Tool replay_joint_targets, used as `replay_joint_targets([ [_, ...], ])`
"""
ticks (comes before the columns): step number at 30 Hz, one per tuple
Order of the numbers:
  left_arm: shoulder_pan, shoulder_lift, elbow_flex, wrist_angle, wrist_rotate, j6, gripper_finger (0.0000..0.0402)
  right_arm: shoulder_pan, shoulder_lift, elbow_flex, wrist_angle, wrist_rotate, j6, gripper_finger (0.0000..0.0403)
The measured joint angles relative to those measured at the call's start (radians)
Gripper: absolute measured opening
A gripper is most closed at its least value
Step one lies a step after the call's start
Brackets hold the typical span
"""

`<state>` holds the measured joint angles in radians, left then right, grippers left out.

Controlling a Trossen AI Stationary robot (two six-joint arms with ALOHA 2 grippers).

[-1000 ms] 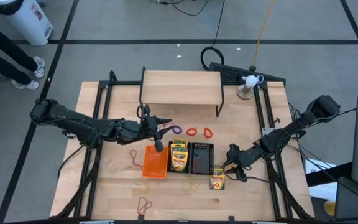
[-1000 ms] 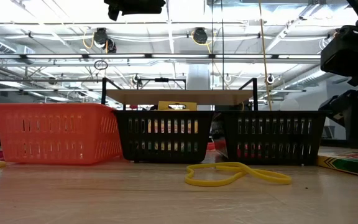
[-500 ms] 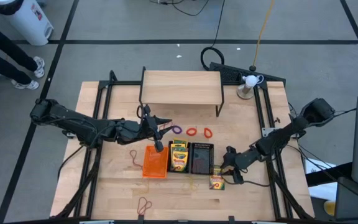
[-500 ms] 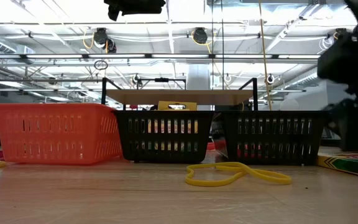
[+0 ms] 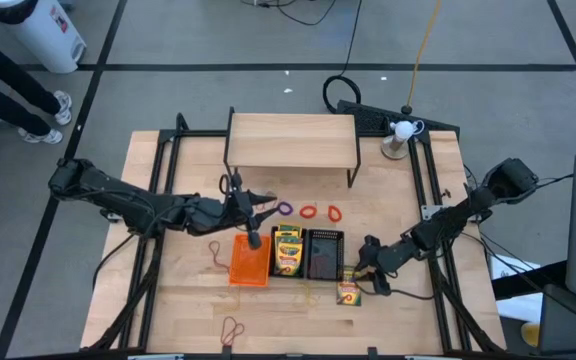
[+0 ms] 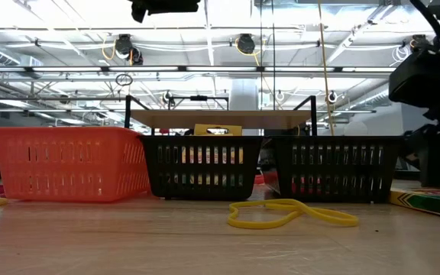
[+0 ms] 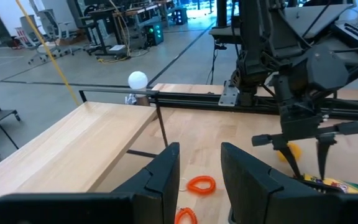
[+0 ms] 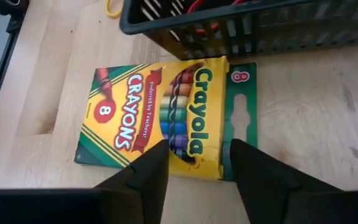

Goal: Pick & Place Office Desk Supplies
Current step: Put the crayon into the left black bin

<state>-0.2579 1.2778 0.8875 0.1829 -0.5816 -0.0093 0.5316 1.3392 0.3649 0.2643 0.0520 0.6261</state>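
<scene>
A yellow-and-green crayon box (image 8: pixel 166 118) lies flat on the table by the right black tray (image 5: pixel 324 252), and is also seen in the high view (image 5: pixel 348 293). My right gripper (image 8: pixel 194 180) hovers open just over it, its fingers astride the box's edge; I see no touch. My left gripper (image 5: pixel 258 218) is open, high up beside the orange tray (image 5: pixel 249 260). The middle black tray (image 5: pixel 288 250) holds crayon boxes. Purple (image 5: pixel 284 209) and orange (image 5: pixel 309 213) rubber bands lie on the table behind the trays.
A wooden shelf (image 5: pixel 292 140) stands at the far side. A yellow band (image 6: pixel 289 214) lies in front of the trays, and reddish bands lie at the left (image 5: pixel 215 250) and near edge (image 5: pixel 231 328). Bare wood shows on the near left of the table.
My right gripper has moved a little toward the table's left and near edge, coming closer over the crayon box on the table. The box and trays have stayed put.
</scene>
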Motion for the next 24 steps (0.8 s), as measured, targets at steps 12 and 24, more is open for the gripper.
replay_joint_targets([
  [12,-0.006,0.0,0.0,0.001,0.0,0.0,0.012,-0.002,0.0,0.0,-0.009,0.024,0.061,0.0003],
  [24,-0.006,0.0,0.0,0.001,0.0,-0.019,0.012,0.0,-0.172,-0.002,-0.055,0.023,0.029,0.0],
])
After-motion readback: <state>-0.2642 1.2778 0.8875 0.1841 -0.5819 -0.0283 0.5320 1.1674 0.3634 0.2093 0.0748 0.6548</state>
